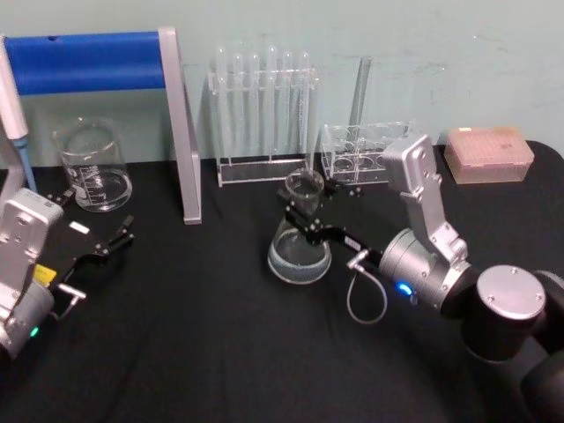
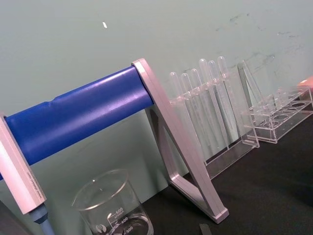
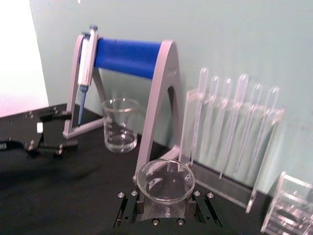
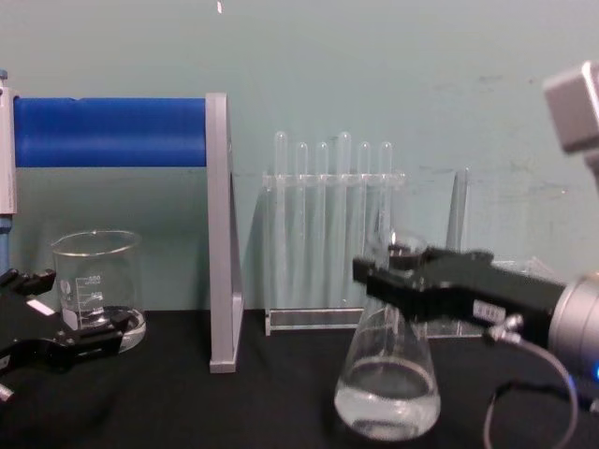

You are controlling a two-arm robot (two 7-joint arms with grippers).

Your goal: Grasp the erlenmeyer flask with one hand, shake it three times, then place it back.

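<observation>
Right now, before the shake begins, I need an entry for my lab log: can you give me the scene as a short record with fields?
Flask: erlenmeyer flask, upright, a little clear liquid in its base
Right end effector: around the flask's neck
Left end effector: open, idle beside the beaker
Behind: test tube rack, blue-barred stand
Shake: not yet begun
</observation>
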